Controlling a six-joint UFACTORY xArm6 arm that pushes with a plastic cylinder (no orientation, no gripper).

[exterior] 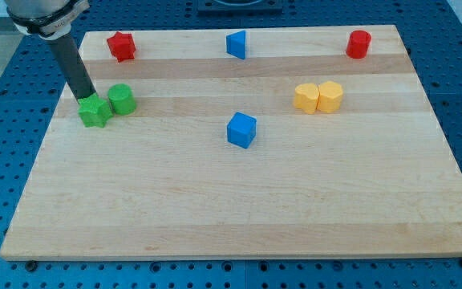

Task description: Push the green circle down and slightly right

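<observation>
The green circle [123, 99], a short cylinder, stands at the view's left on the wooden board [239, 217]. A green star block [95, 111] touches it on its lower left. My tip [84, 97] is at the top left edge of the green star, a short way left of the green circle and apart from it. The dark rod rises from there to the view's top left corner.
A red star [121, 46], a blue triangle [236, 44] and a red cylinder [358, 44] stand along the view's top. Two yellow blocks [318, 97] touch at the right. A blue cube [241, 130] is at the middle.
</observation>
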